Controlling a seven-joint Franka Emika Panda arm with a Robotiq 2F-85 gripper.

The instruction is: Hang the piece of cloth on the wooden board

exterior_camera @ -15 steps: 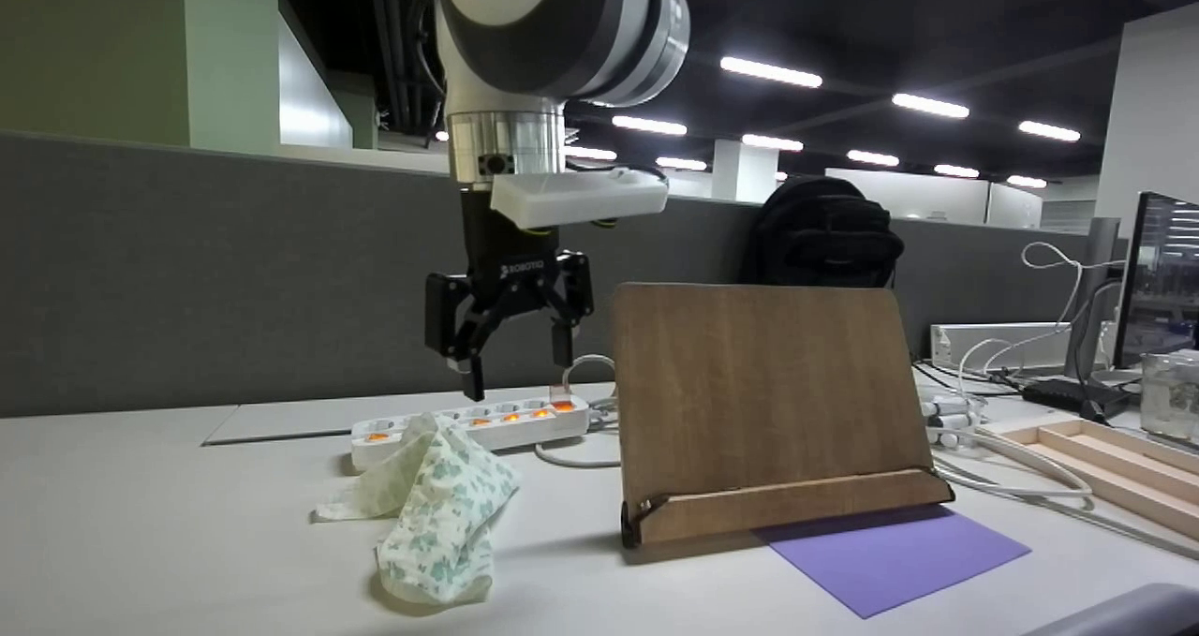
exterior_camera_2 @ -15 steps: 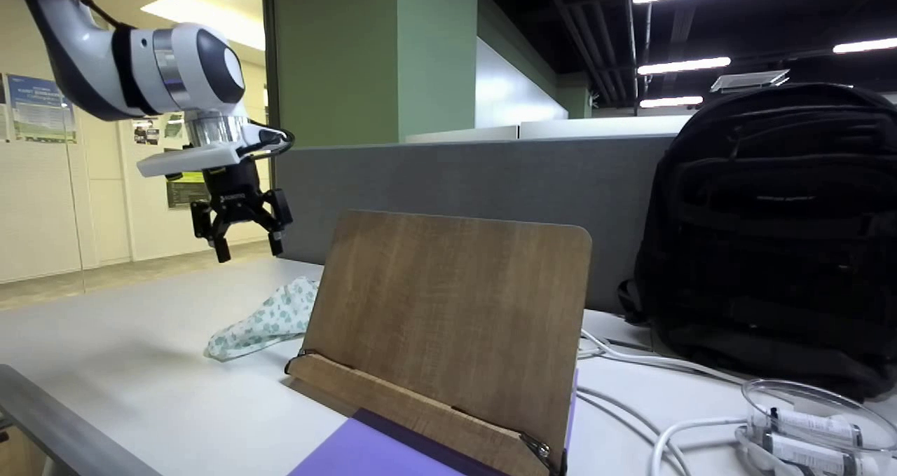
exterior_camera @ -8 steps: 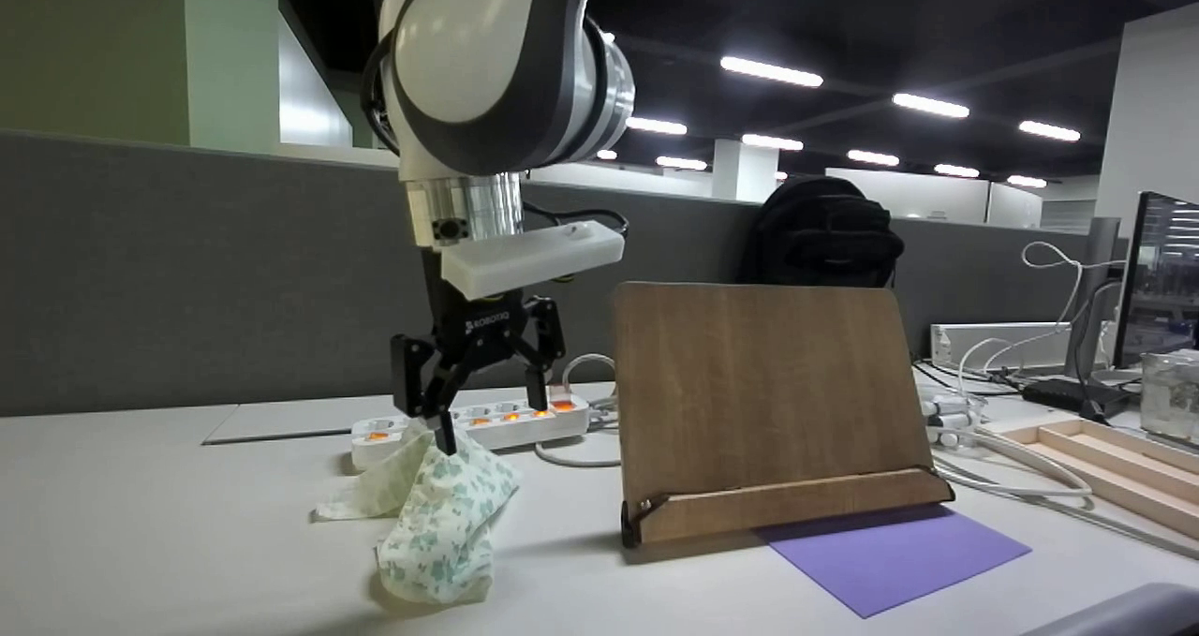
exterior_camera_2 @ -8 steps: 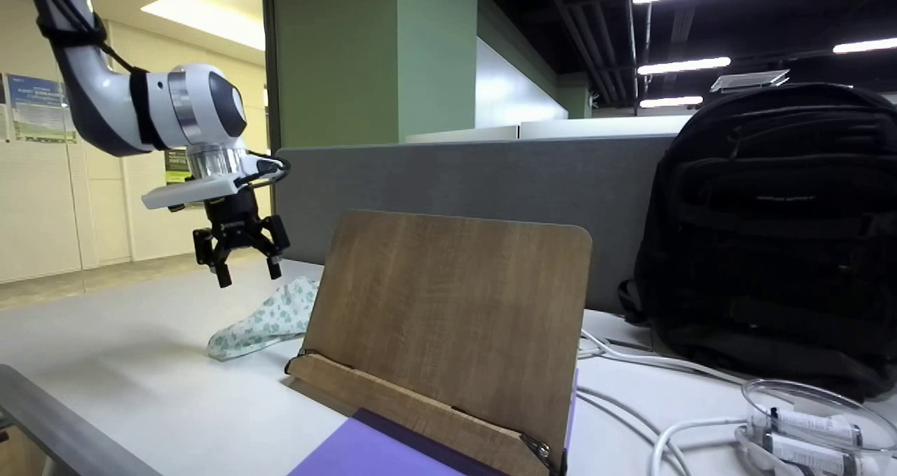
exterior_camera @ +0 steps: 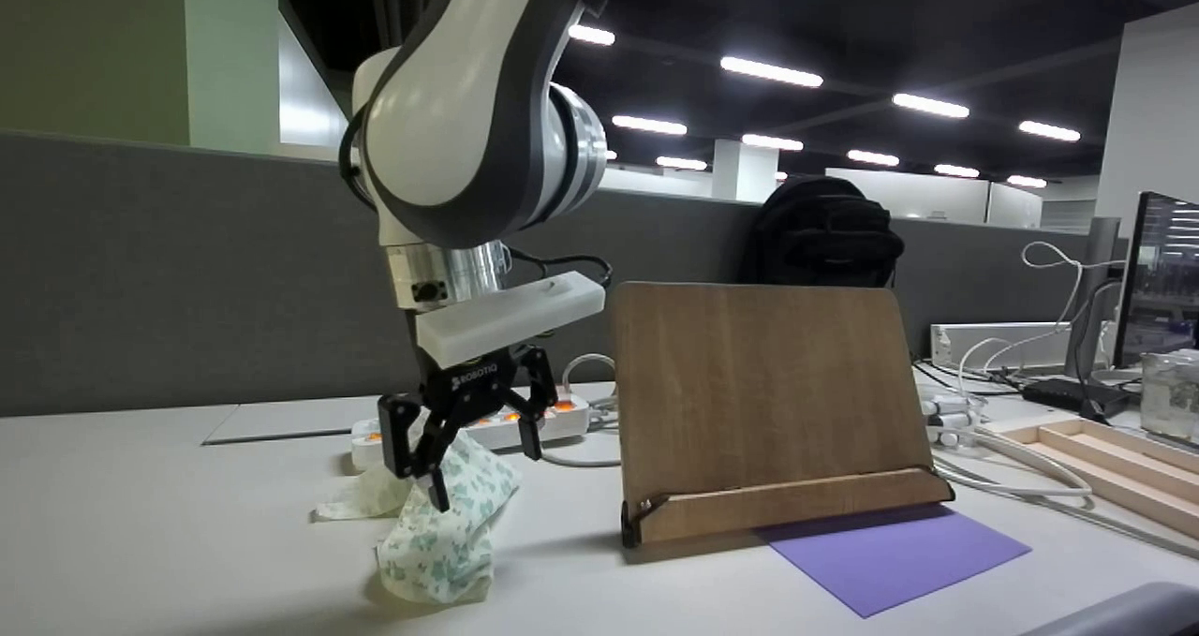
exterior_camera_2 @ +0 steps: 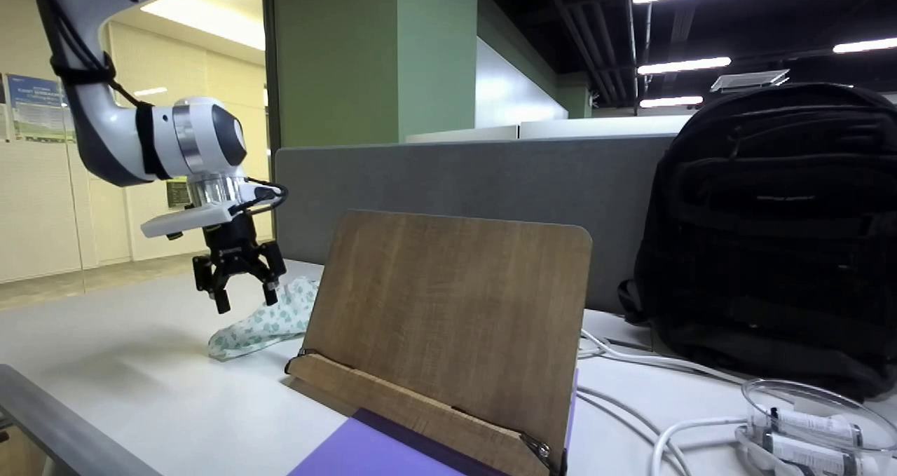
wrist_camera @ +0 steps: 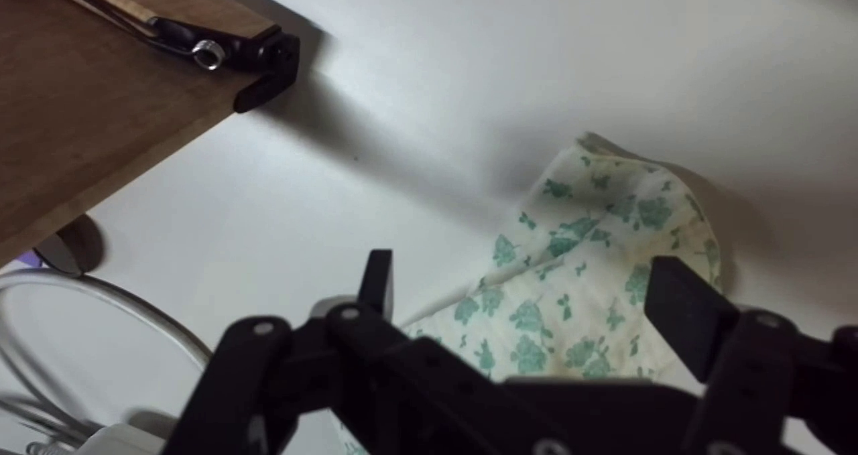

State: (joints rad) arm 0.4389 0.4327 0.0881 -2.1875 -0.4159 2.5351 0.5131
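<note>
the jaws are spread wide and aimed down over the cloth (wrist_camera: 570, 294); in the wrist view one jaw shows against the worktop (wrist_camera: 436, 59) beside the fabric, the other against the cloth's right edge, and whether either touches cannot be told. the cloth lies crumpled on the worktop, its long axis in that view running from under the jaws toward the upper right, with a folded corner (wrist_camera: 593, 145) pointing to the top. in an exterior view its printed end (exterior_camera: 440, 561) points toward the camera and its paler face shows at the left. above the jaws one white block (exterior_camera: 510, 319) is fixed to the one robot arm (exterior_camera: 440, 130). there is one cloth, one wooden board (exterior_camera: 777, 383), one purple sheet (exterior_camera: 899, 561), one power strip (exterior_camera: 567, 421) and one black backpack (exterior_camera_2: 771, 238). the power strip sits just behind the cloth, partly hidden by it and the jaws. the wooden board leans back beside the cloth, apart from it, over part of the purple sheet; in an exterior view the wooden board (exterior_camera_2: 455, 308) covers the cloth's far end. farther out, cables (wrist_camera: 47, 278) trail over the worktop, one clear round container (exterior_camera_2: 757, 411) holds at least two white cylinders (exterior_camera_2: 816, 425), and one pale wooden tray (exterior_camera: 1105, 463) lies near one monitor (exterior_camera: 1161, 280).
</note>
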